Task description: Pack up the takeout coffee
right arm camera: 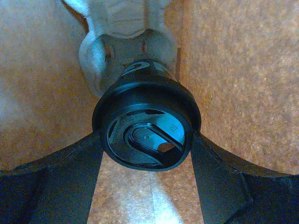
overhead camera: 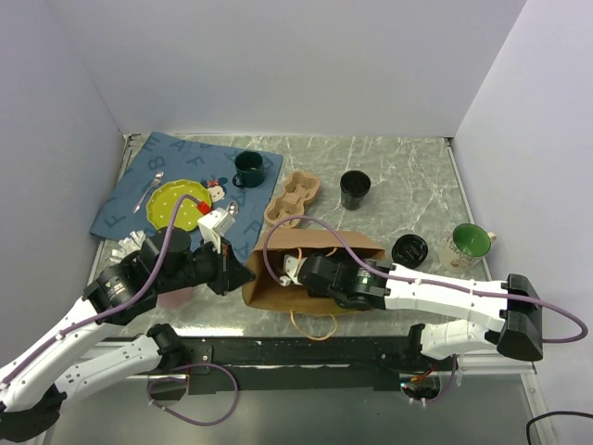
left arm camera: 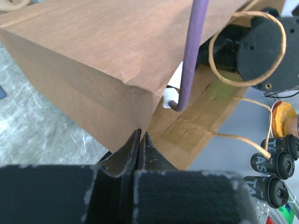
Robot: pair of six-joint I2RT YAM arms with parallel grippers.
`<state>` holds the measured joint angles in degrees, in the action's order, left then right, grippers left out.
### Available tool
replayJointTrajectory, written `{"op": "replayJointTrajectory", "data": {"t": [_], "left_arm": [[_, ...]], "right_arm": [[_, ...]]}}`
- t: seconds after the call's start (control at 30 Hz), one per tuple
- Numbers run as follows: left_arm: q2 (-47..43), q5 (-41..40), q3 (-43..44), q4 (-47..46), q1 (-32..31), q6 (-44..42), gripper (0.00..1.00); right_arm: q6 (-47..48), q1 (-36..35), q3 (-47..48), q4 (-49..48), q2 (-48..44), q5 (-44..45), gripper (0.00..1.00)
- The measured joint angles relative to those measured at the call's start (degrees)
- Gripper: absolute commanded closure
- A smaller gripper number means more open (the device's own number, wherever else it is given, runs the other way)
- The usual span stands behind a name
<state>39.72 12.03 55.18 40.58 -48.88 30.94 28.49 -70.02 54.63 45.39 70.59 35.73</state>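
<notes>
The takeout coffee (right arm camera: 147, 128), a black paper cup with a round black lid, is inside the brown paper bag (overhead camera: 320, 289), its lid facing the right wrist camera. My right gripper (right arm camera: 147, 156) reaches into the bag (right arm camera: 233, 70) and is gripping the cup, one finger (right arm camera: 65, 168) on each side of the lid. In the top view the right gripper (overhead camera: 295, 269) is at the bag's opening and the cup is hidden. My left gripper (left arm camera: 140, 136) is shut on the bag's corner edge (left arm camera: 135, 93); in the top view it (overhead camera: 243, 275) sits at the bag's left end.
A pale moulded piece (right arm camera: 124, 42) stands behind the cup in the bag. A lidless black cup (overhead camera: 354, 188), a loose black lid (overhead camera: 409, 248), a pulp cup carrier (overhead camera: 293, 197), a dark green mug (overhead camera: 247, 169), a green-lined cup (overhead camera: 470, 243) and a yellow plate (overhead camera: 176, 206) stand around.
</notes>
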Motion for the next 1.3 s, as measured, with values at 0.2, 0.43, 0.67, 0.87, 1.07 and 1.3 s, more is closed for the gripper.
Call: {"op": "replayJointTrajectory", "data": {"t": [0.2, 0.43, 0.67, 0.87, 1.07, 1.3], "left_arm": [[-0.42, 1.29, -1.31, -0.83, 0.00, -0.15, 0.99], [-0.11, 1.75, -1.31, -0.70, 0.00, -0.31, 0.99], [-0.02, 1.86, -1.31, -0.72, 0.00, -0.35, 0.99], [0.02, 2.67, -1.60, -0.66, 0.00, -0.42, 0.99], [0.87, 3.54, -1.60, -0.63, 0.00, -0.50, 0.99], [1.51, 4.15, -1.60, -0.42, 0.02, -0.39, 0.99]], "right_arm": [[2.32, 0.57, -2.56, -4.68, -0.83, -0.04, 0.77], [4.72, 0.57, -2.75, -7.69, -2.71, -0.20, 0.78], [6.25, 0.59, -4.11, -9.38, -4.44, -0.28, 0.78], [6.19, 0.92, -4.50, -9.73, -4.70, -4.59, 0.77], [6.12, 1.03, -4.50, -12.20, -3.54, -7.30, 0.78], [6.16, 2.14, -5.53, -17.90, 0.81, -5.60, 0.78]]}}
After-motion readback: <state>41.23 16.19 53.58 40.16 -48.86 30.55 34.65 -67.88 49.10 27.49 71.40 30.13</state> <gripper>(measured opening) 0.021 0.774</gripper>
